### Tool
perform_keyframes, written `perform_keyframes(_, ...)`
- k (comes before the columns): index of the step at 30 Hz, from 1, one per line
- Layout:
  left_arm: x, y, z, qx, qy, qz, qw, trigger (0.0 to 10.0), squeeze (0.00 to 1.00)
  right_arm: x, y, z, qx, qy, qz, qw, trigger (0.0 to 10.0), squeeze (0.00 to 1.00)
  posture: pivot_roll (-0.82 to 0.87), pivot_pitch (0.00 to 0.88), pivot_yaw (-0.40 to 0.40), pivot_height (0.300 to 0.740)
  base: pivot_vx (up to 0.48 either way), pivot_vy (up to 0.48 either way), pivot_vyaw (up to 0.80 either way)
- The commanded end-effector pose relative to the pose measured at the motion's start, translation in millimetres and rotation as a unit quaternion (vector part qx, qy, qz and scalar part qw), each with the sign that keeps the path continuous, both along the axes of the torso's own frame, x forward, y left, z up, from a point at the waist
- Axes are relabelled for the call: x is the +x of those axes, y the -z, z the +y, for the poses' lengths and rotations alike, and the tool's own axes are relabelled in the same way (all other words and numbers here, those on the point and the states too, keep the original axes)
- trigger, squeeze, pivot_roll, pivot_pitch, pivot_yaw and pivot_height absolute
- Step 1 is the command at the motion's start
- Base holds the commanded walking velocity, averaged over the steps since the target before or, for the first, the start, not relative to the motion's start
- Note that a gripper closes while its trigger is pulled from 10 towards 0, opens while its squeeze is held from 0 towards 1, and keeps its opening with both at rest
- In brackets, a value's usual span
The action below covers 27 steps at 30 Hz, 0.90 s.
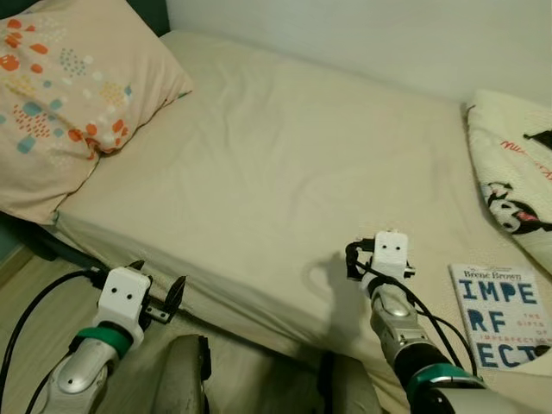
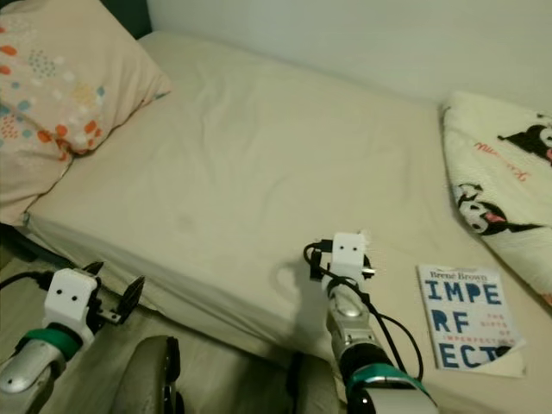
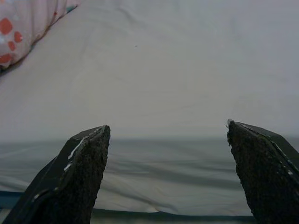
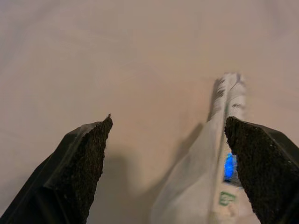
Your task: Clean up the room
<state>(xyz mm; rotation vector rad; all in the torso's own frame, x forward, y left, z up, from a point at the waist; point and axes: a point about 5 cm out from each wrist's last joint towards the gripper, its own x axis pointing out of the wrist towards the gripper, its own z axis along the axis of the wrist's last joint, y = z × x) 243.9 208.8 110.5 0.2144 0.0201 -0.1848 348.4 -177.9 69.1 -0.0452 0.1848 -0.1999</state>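
Observation:
A white wrapper [image 4: 216, 158] with a blue and green print lies on the beige bed sheet [image 1: 259, 164]. My right gripper [image 4: 168, 122] hovers over it, open, and the wrapper sits between the fingers, close to one fingertip [image 4: 254, 154]. From the head views the right gripper [image 1: 380, 248] is over the bed's front part, left of a book [image 1: 501, 316]. My left gripper [image 1: 160, 285] is open and holds nothing, low beside the bed's front edge. In its wrist view it [image 3: 168, 130] faces the mattress side.
A patterned pillow [image 1: 60, 95] lies at the bed's left end. A white blanket [image 1: 517, 164] with cartoon figures is at the right. The book titled "Imperfect" lies at the bed's front right. My legs [image 1: 185, 375] stand against the bed edge.

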Motion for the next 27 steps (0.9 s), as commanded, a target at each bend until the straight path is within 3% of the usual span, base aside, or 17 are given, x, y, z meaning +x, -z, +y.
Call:
perform_keyframes(1, -5.7, -7, -4.3, -0.005, 0.03, 0.005, 1.0, 10.0, 0.0, -3.1, 6, -1.5, 0.004, 0.012, 0.016, 1.0, 10.0, 1.0, 0.32, 0.233, -0.027, 0.585, 0.0, 0.0, 0.0)
perform_keyframes(6, -14.0, -23, -16.1, -0.002, 0.092, 0.002, 0.996, 10.0, 0.0, -3.1, 7, -10.2, 0.032, 0.053, 0.027, 0.998, 10.0, 1.0, 0.33, 0.266, 0.003, 0.585, 0.0, 0.0, 0.0)
perform_keyframes(7, -15.4, -26, -18.5, 0.002, 0.106, 0.003, 0.994, 10.0, 0.0, -3.6, 8, -13.8, 0.048, 0.065, 0.029, 0.996, 10.0, 0.91, 0.34, 0.271, 0.011, 0.585, 0.0, 0.0, 0.0)
perform_keyframes(8, -15.4, -26, -18.5, 0.002, 0.106, 0.003, 0.994, 10.0, 0.0, -3.6, 8, -13.8, 0.048, 0.065, 0.029, 0.996, 10.0, 0.91, 0.34, 0.271, 0.011, 0.585, 0.0, 0.0, 0.0)
perform_keyframes(9, -15.9, -29, -19.7, 0.008, 0.114, 0.003, 0.993, 10.0, 0.0, -4.4, 8, -18.3, 0.053, 0.076, 0.031, 0.995, 10.0, 0.0, 0.35, 0.275, 0.019, 0.585, 0.0, 0.0, 0.0)
perform_keyframes(20, -22.2, -55, -13.5, 0.008, 0.131, -0.009, 0.991, 10.0, 0.0, -4.3, -8, -53.2, 0.038, 0.135, -0.021, 0.99, 10.0, 0.0, 0.41, 0.297, 0.075, 0.585, 0.0, 0.0, 0.0)
perform_keyframes(27, -25.9, -60, -10.0, 0.009, 0.134, 0.001, 0.991, 10.0, 0.0, -10.3, -5, -71.6, 0.029, 0.174, 0.004, 0.984, 10.0, 0.0, 0.41, 0.303, 0.081, 0.585, 0.0, 0.0, 0.0)
